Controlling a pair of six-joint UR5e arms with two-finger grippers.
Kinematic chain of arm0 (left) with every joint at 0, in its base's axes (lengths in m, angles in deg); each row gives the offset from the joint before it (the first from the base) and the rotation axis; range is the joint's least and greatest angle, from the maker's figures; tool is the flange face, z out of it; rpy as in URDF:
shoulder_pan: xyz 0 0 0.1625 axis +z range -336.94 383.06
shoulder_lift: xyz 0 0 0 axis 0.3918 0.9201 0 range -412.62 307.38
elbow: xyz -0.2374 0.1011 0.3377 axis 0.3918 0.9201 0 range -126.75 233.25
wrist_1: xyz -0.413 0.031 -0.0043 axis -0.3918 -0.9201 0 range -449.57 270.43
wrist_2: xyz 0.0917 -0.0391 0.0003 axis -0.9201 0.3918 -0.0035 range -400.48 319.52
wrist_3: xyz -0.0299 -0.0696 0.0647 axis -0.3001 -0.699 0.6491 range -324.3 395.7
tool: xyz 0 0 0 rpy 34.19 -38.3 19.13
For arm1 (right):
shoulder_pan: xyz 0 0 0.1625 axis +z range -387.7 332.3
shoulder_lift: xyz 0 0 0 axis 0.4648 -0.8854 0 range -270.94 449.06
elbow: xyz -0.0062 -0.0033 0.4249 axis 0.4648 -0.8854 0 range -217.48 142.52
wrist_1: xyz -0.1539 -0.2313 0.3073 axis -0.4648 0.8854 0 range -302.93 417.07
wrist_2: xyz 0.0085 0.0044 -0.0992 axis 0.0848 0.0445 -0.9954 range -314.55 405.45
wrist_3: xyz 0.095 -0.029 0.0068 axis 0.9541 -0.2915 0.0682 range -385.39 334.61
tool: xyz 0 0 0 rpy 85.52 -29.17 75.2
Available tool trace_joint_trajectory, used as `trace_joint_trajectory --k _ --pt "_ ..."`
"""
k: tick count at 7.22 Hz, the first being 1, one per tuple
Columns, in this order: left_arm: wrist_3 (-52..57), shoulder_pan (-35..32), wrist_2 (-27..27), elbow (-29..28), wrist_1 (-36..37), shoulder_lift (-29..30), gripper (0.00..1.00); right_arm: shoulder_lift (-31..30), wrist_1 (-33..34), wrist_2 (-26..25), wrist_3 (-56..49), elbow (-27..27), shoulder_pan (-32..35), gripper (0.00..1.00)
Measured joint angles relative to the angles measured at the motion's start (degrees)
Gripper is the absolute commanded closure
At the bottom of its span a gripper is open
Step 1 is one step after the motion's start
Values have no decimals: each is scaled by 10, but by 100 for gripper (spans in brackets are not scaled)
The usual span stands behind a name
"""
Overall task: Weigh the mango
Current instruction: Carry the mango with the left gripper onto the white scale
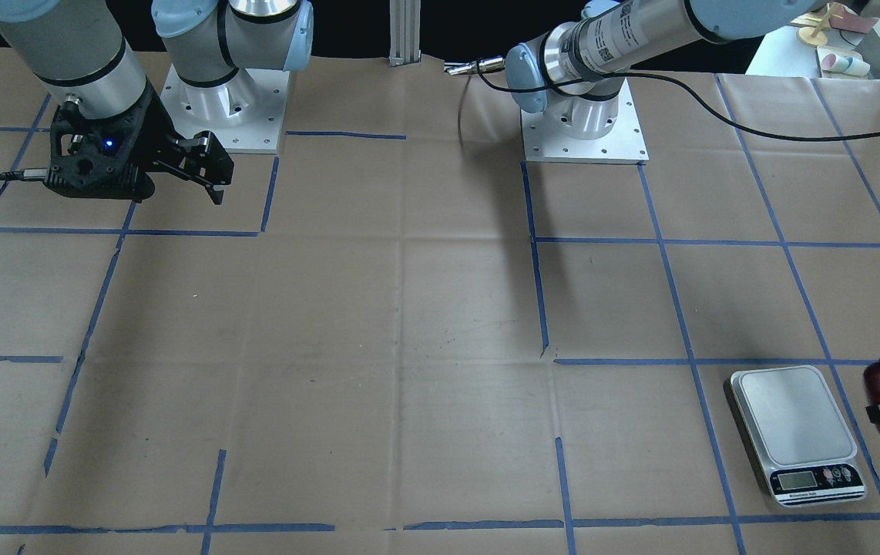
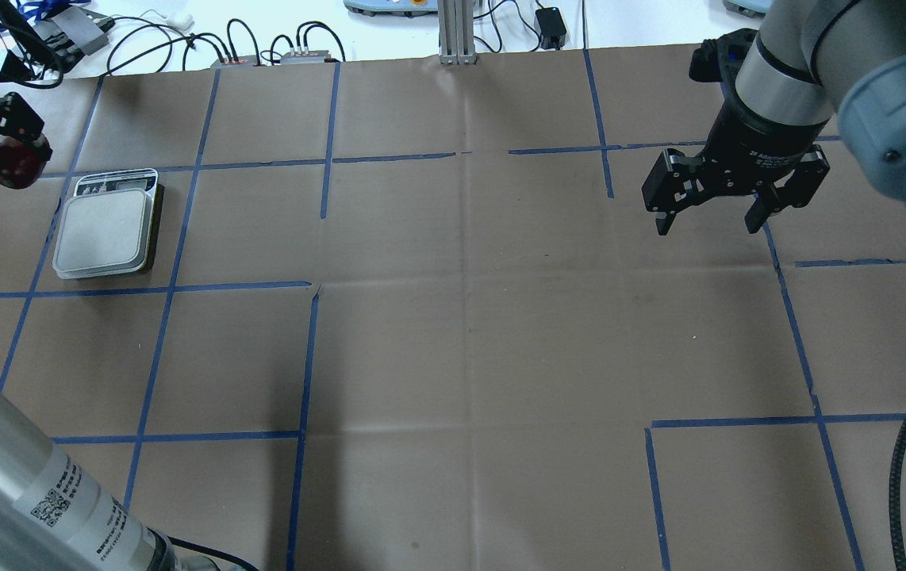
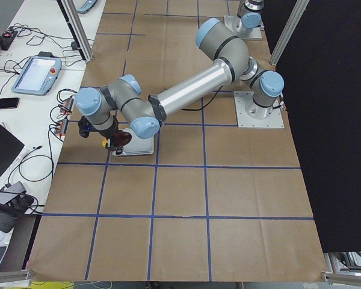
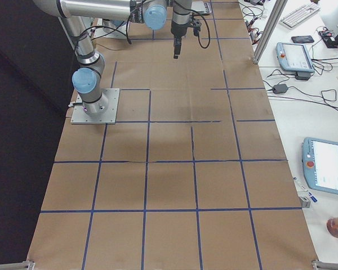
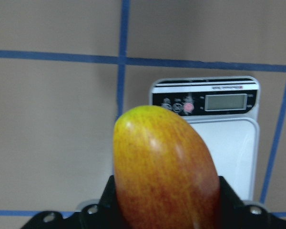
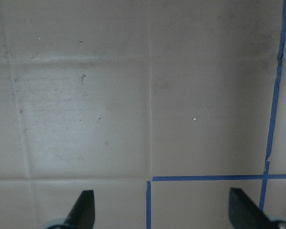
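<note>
Brown paper crossed with blue tape lines covers our bench. Our left gripper is clamped around the smooth, oblong mango, dark red shading to orange-yellow at its free end. It holds the fruit near the bench's left edge toward the far corner, just beside the flat silver rectangular scale and not on its platform. Our right gripper hangs over the bench's right side, well apart, fingers spread wide.

The scale sits open from above, broad bare table stretching from it toward the right hand.
</note>
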Motion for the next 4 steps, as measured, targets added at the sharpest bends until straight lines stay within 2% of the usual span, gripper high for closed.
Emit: trace_joint_trajectory --k 2,3,4 --pt "-13 -10 -9 115 109 -18 52 0 0 0 0 0 0 0" --pt "-13 -9 -23 141 158 -14 51 0 0 0 0 0 0 0" --pt "-11 -8 -31 154 184 -9 25 0 0 0 0 0 0 0"
